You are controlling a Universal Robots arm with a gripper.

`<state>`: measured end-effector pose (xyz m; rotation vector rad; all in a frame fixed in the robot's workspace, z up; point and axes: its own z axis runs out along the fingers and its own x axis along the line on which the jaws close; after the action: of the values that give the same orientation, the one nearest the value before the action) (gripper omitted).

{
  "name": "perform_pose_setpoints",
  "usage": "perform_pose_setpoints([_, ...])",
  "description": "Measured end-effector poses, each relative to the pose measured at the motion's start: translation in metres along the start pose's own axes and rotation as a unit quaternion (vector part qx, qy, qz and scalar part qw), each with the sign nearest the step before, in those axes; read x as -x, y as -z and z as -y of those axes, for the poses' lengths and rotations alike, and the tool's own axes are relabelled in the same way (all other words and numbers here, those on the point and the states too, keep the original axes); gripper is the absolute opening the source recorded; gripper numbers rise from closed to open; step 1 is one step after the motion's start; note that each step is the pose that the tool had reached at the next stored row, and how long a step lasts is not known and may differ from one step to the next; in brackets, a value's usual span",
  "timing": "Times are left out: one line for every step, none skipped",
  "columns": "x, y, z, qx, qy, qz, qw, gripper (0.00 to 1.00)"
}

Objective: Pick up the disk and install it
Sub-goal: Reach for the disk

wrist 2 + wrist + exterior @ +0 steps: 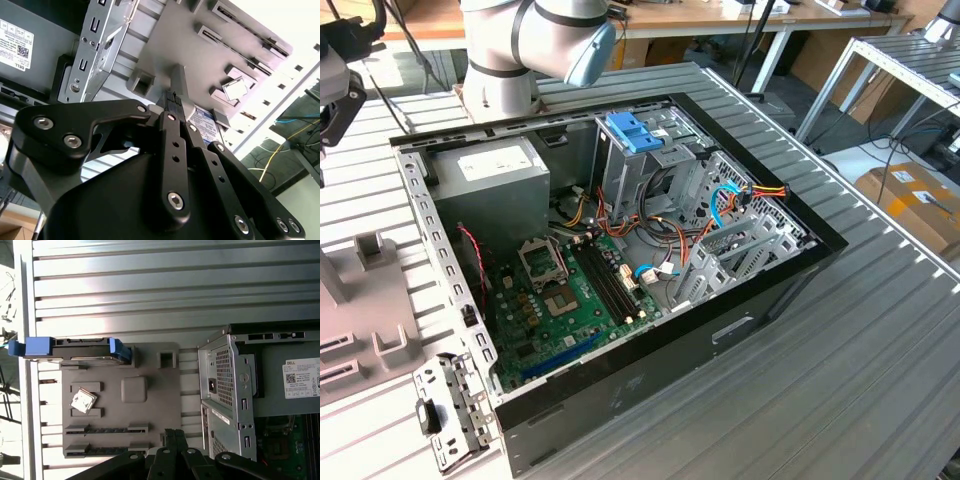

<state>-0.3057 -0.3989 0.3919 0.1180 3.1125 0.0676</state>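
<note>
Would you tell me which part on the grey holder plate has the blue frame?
The disk, on edge at the holder plate's rim; the square chip is plain silver.

the arm [535,35] shows at the top of the exterior view as a thick grey joint with a pale blue cap. in both wrist views the black gripper [172,100] [173,436] has its fingers drawn together, empty.

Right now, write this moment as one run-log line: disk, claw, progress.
disk: on edge in gray tray | claw: shut, empty, near tray, apart from disk | progress: disk not yet picked up
</note>
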Motion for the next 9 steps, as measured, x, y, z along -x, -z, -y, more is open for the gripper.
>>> perform_pose_setpoints([-0.0003, 0.0, 0.0, 0.0, 0.0, 0.0, 1.0, 0.11])
perform_pose_setpoints([-0.0007, 0.0, 0.0, 0.0, 0.0, 0.0, 1.0, 0.11])
perform_pose_setpoints([-0.0009, 0.0, 0.0001, 0.0, 0.0, 0.0, 1.0, 0.11])
perform_pose_setpoints([-0.0012, 0.0, 0.0001, 0.0, 0.0, 0.0, 1.0, 0.11])
perform_pose_setpoints([-0.0014, 0.0, 0.0001, 0.0, 0.0, 0.0, 1.0, 0.11])
perform_pose_setpoints([-0.0016, 0.0, 0.0001, 0.0, 0.0, 0.0, 1.0, 0.11])
perform_pose_setpoints([-0.0019, 0.0, 0.0001, 0.0, 0.0, 0.0, 1.0, 0.11])
perform_pose_setpoints([-0.0021, 0.0, 0.0002, 0.0, 0.0, 0.0, 1.0, 0.11])
perform_pose_setpoints([-0.0025, -0.0001, 0.0002, 0.0, 0.0, 0.0, 1.0, 0.11])
